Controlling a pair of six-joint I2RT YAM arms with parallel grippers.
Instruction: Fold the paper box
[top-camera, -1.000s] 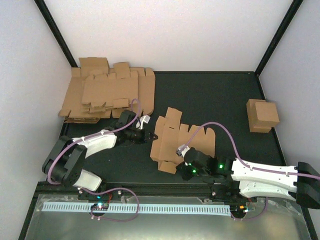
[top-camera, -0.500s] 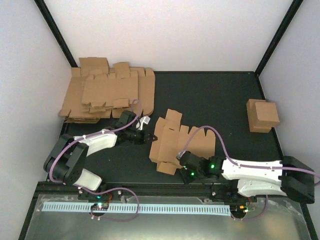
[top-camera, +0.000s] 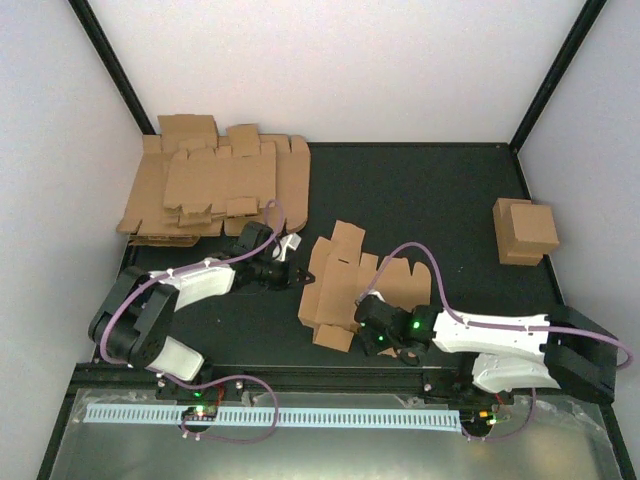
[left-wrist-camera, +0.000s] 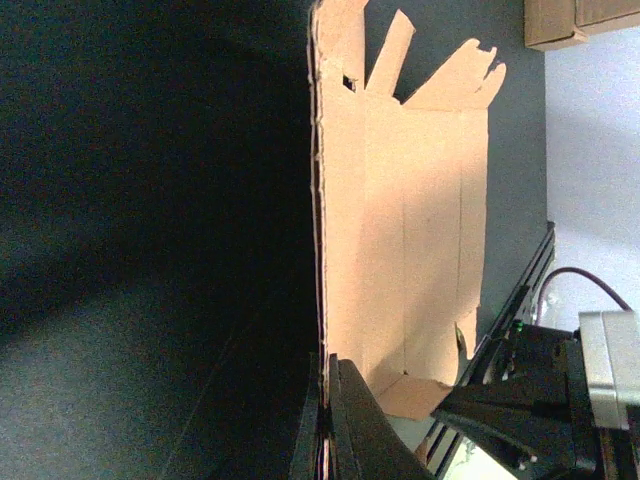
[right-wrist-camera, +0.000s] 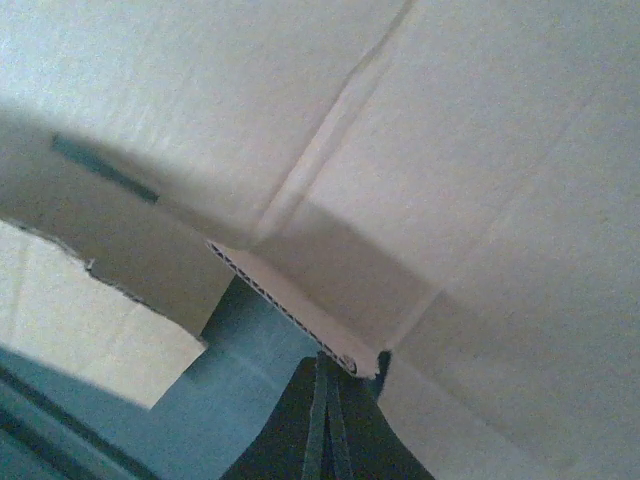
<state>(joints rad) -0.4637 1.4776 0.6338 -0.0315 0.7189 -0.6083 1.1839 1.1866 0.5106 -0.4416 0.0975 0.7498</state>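
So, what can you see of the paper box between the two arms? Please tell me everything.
The paper box is a plain brown corrugated cardboard blank, die-cut with creases, flaps, tabs and a small slot. It is not yet a box: it is mostly open, with some flaps bent up. It lies on the dark table, in the middle towards the front. The left end effector is shut on its left edge. The right end effector, also shut, meets its near right edge.
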